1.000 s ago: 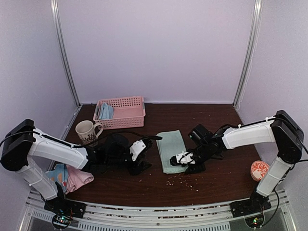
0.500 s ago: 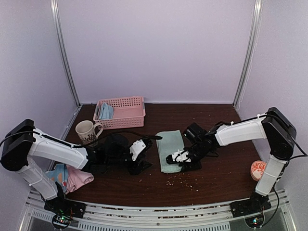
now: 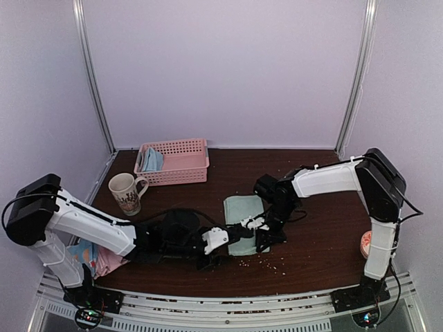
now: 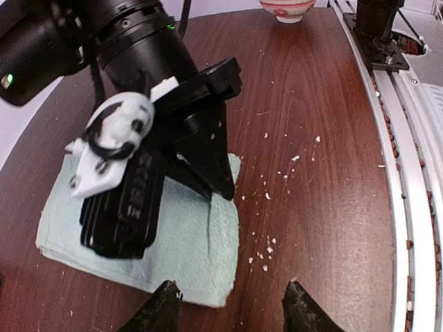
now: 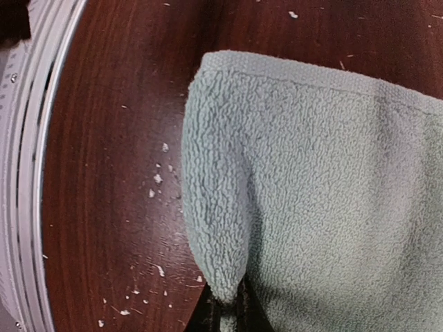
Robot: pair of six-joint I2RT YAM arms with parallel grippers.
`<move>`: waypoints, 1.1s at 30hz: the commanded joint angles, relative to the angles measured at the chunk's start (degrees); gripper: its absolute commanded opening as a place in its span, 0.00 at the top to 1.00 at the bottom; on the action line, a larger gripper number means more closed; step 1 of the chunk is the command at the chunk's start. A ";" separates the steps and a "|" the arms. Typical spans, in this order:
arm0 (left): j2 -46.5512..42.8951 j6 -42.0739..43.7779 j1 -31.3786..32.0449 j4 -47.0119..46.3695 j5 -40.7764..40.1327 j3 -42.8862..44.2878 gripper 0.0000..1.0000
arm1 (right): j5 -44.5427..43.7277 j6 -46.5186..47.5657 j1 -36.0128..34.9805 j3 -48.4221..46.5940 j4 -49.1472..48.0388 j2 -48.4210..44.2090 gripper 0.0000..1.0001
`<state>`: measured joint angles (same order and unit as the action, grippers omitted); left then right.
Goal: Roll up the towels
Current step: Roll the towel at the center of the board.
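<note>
Though off-centre, blue towel (image 3: 151, 160) inside pink basket (image 3: 181, 173)

The top view looks down from high behind the near edge – the whole table (image 3: 311, 173) fills its lower half. The left wrist view looks low across the green towel (image 4: 187, 256) at lower left – the right wrist view hangs much closer over the same towel's corner.

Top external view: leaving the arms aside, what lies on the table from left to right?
heap of pink and dotted towels → pink basket → sage green towel → bowl. The mug straddles the first two, so it is left unplaced.
</note>
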<state>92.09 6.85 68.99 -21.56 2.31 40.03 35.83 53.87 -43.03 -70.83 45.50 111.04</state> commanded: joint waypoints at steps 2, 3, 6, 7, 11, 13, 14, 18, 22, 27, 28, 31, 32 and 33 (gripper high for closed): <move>7.58 10.01 1.40 -2.94 0.48 7.40 0.48 | 8.19 3.50 1.32 -3.47 13.65 5.05 0.96; 8.98 11.13 1.66 -2.67 0.06 8.71 0.48 | 8.99 3.95 1.67 -4.05 14.53 5.66 0.96; 12.90 13.85 1.98 -1.46 -0.15 11.79 0.48 | 10.59 4.52 2.64 -5.61 16.02 7.17 0.96; 13.73 14.61 2.08 -0.72 -0.04 12.68 0.49 | 10.48 4.23 2.72 -5.96 16.05 7.39 0.96; 16.49 16.03 2.29 1.25 -0.13 14.52 0.49 | 10.47 3.48 2.90 -6.74 16.03 7.78 0.96; 17.57 16.08 2.29 1.58 -0.25 14.99 0.49 | 10.63 3.21 2.90 -6.99 16.09 8.16 0.96; 18.23 16.09 2.29 2.02 -0.27 15.45 0.50 | 10.71 3.14 2.94 -7.04 16.11 8.33 0.96; 20.33 15.64 2.29 3.11 -1.21 16.87 0.53 | 10.88 3.01 2.95 -7.22 16.27 8.87 0.96; 20.93 15.21 2.29 1.83 -1.54 16.82 0.58 | 10.91 3.01 2.94 -7.31 16.31 8.93 0.96; 21.30 13.81 2.28 1.36 0.23 16.97 0.71 | 11.20 2.90 2.96 -7.32 16.16 9.01 0.96; 21.17 13.54 2.29 1.08 0.63 16.85 0.74 | 11.27 2.89 2.95 -7.24 16.12 9.03 0.96; 21.10 12.75 2.29 1.00 1.60 16.72 0.84 | 11.30 2.82 2.97 -6.97 15.94 9.02 0.96; 21.11 12.48 2.27 1.07 1.98 16.74 0.86 | 11.39 2.82 2.95 -6.92 15.98 9.03 0.96; 21.11 12.22 2.21 1.16 2.14 16.70 0.88 | 11.70 3.05 3.00 -6.97 16.28 8.94 0.96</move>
<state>112.57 20.60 71.00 -18.39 2.44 55.75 46.50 56.80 -40.36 -77.41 60.84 118.96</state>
